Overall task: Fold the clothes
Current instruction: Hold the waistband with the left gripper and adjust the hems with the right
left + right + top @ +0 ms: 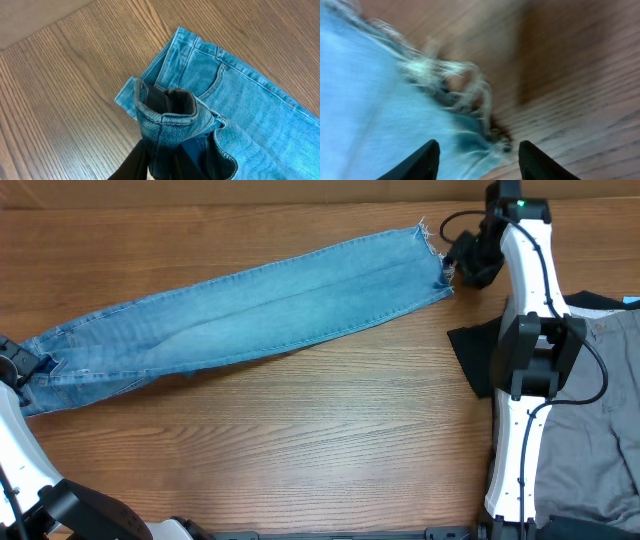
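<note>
Denim jeans [260, 305] lie stretched flat across the table [330, 440], with the waistband at the left edge and the frayed hem at the far right. At the waistband the left gripper [12, 370] is clamped on a raised fold, the denim wrapped over its dark fingers [175, 102]. The right gripper [479, 161] sits low at the hem corner, jaws apart, with loose threads lying between them. A black cloth [470, 355] and a grey garment [605, 430] lie by the right arm

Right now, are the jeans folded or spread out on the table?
Spread out, not folded across: the jeans lie as one long strip from waistband to frayed hem on the table.
</note>
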Motion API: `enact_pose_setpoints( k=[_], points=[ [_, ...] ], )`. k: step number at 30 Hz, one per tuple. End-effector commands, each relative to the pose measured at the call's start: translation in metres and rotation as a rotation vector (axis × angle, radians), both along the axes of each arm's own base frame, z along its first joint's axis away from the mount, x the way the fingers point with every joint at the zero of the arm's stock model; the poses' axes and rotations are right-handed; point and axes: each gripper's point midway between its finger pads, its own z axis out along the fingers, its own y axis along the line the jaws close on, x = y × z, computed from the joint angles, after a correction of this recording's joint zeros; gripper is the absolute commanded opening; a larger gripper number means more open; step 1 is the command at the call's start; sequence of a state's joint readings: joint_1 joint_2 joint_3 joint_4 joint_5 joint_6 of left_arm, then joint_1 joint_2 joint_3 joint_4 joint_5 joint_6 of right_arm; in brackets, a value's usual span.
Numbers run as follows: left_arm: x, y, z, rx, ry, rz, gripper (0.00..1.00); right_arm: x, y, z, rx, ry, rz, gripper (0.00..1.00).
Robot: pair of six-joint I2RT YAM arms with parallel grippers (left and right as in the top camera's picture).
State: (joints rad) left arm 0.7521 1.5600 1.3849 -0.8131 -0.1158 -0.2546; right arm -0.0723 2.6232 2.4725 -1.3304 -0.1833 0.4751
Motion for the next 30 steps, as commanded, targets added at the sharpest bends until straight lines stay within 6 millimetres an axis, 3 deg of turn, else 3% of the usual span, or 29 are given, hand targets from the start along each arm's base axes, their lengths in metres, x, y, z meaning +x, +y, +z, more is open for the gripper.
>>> enact_pose_setpoints(
  k=[1, 3, 4, 7, 8, 12, 17, 20, 24, 27, 30],
  points=[
    [0.007, 0.004, 0.011, 0.023, -0.018, -0.017, 0.17, -0.011, -0.003, -0.015, -0.012, 0.05, -0.022, 0.5],
    [0.007, 0.004, 0.011, 0.023, -0.018, -0.017, 0.17, -0.015, -0.001, -0.019, 0.0, 0.065, -0.02, 0.49],
    [0.007, 0.004, 0.011, 0.023, -0.019, -0.017, 0.17, -0.017, -0.001, -0.022, 0.0, 0.072, -0.02, 0.41],
    [0.007, 0.003, 0.01, 0.018, -0.018, -0.021, 0.17, -0.017, 0.002, -0.022, 0.012, 0.071, -0.017, 0.06],
    [0.007, 0.003, 0.01, 0.018, -0.018, -0.021, 0.17, -0.016, 0.002, -0.021, 0.011, 0.07, -0.017, 0.04],
    [0.007, 0.003, 0.01, 0.018, -0.016, -0.02, 0.17, -0.012, 0.0, -0.005, 0.026, 0.043, 0.0, 0.04],
    [-0.003, 0.005, 0.007, 0.026, 0.026, 0.002, 0.1, -0.016, -0.016, 0.068, -0.03, -0.041, 0.008, 0.04],
    [-0.013, 0.007, 0.006, 0.04, 0.074, 0.026, 0.08, -0.032, -0.025, 0.116, -0.093, -0.065, -0.003, 0.04],
    [-0.014, 0.008, 0.006, 0.044, 0.078, 0.03, 0.05, -0.045, -0.03, 0.162, -0.133, -0.121, -0.014, 0.04],
    [-0.014, 0.008, 0.006, 0.044, 0.078, 0.029, 0.04, -0.036, -0.024, 0.18, -0.13, -0.196, -0.012, 0.04],
    [-0.013, 0.009, 0.003, 0.04, 0.082, 0.029, 0.04, -0.012, -0.014, 0.183, -0.099, -0.276, -0.054, 0.04]
  ],
)
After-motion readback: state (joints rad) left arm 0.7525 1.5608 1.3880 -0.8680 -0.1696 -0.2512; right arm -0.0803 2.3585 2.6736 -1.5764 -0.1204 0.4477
